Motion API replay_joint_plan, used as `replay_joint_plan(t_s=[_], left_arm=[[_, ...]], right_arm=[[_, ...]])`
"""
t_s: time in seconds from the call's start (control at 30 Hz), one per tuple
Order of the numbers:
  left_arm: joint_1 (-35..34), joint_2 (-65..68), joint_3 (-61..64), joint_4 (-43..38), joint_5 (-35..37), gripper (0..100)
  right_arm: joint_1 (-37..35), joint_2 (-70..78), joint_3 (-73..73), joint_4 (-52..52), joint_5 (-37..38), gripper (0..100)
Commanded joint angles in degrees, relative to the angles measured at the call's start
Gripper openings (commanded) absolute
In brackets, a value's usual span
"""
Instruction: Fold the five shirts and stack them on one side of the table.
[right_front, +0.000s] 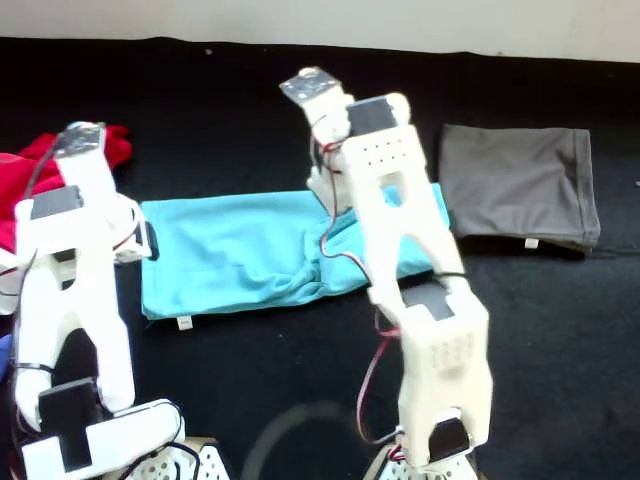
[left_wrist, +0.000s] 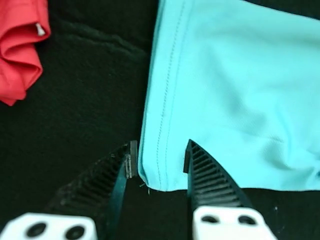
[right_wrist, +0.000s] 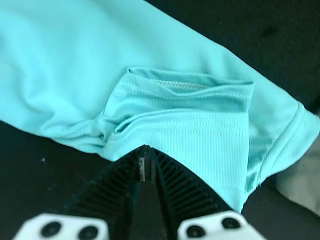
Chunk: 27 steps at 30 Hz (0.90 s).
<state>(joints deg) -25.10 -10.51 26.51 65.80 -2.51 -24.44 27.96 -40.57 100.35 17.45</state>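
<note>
- High view: a black cloth-covered table (right_front: 250, 90) carries at least four garments.
- A turquoise shirt (right_front: 240, 250) of smooth knit cloth lies flat in the middle, spread widthwise. Its right part is bunched into wrinkles beside the right arm (right_front: 400, 220).
- A grey shirt (right_front: 520, 185), folded into a neat rectangle, lies at the far right, just apart from the turquoise shirt.
- A red shirt (right_front: 20, 190), crumpled, lies at the far left edge, partly behind the left arm (right_front: 75, 260).
- The left arm stands by the left edge of the turquoise shirt. The right arm leans over the shirt's right half.
- Left wrist view: the left gripper (left_wrist: 161, 150) has its ribbed black jaws spread apart, one tip on either side of a hemmed corner of the turquoise shirt (left_wrist: 235, 85). Neither tip pinches the cloth.
- The red shirt (left_wrist: 20, 45) lies well apart from that corner, with bare table (left_wrist: 90, 85) between them.
- Right wrist view: the right gripper (right_wrist: 145, 152) has its jaws pressed together, the tips touching each other right at the edge of a wrinkled fold.
- The turquoise shirt (right_wrist: 185, 120) is doubled over there, a stitched hem facing up. I cannot tell whether any cloth is caught between the tips.
</note>
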Motion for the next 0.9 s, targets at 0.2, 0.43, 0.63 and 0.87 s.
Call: replay_joint_plan(t_s=[0.2,0.43,0.63,0.87], left_arm=[[-1.71,15.78,-7.6,-3.34,0.44,19],[0.57,22.73,-12.35,-3.34,1.76,19],[3.03,27.56,-13.14,-3.34,3.34,19],[5.14,30.46,-14.81,-0.79,3.43,8]], right_arm=[[1.45,-27.82,25.19,0.48,3.16,0.5],[1.45,-35.82,33.63,0.48,3.25,0.5],[1.45,-40.13,35.47,0.48,3.25,0.5],[1.45,-42.24,35.56,0.48,3.25,0.5]])
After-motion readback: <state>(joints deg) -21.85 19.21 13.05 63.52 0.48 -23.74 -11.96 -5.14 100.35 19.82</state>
